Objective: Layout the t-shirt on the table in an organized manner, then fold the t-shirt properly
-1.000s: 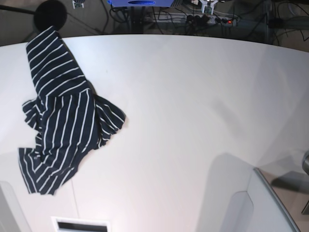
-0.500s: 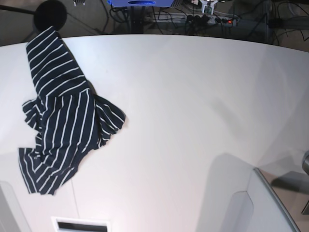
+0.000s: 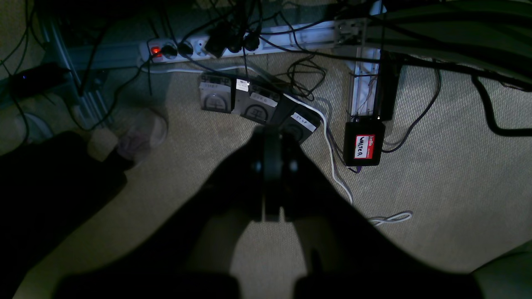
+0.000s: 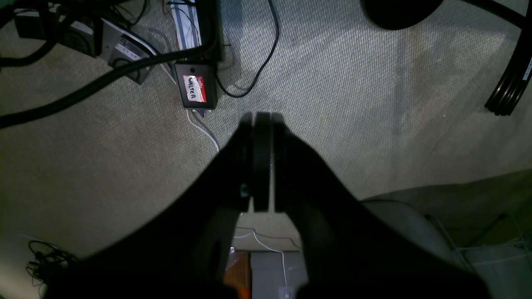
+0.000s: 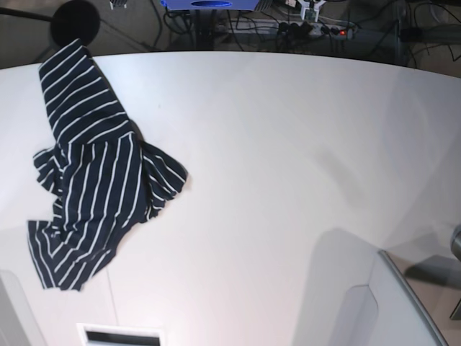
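Observation:
The t-shirt (image 5: 90,166), dark navy with thin white stripes, lies crumpled in a long bunch at the left side of the table (image 5: 288,144), its far end reaching the table's far edge. Only the tips of both grippers show at the top edge of the base view. In the left wrist view my left gripper (image 3: 272,141) is shut and empty, pointing down at carpet floor. In the right wrist view my right gripper (image 4: 262,120) is shut and empty, also over the floor. The t-shirt shows in neither wrist view.
White arm parts rise at the bottom right (image 5: 403,310) and bottom left (image 5: 9,310) of the base view. On the floor lie a power strip (image 3: 249,39), cables and a black box labelled "Walter" (image 3: 364,143); the box also shows in the right wrist view (image 4: 195,89).

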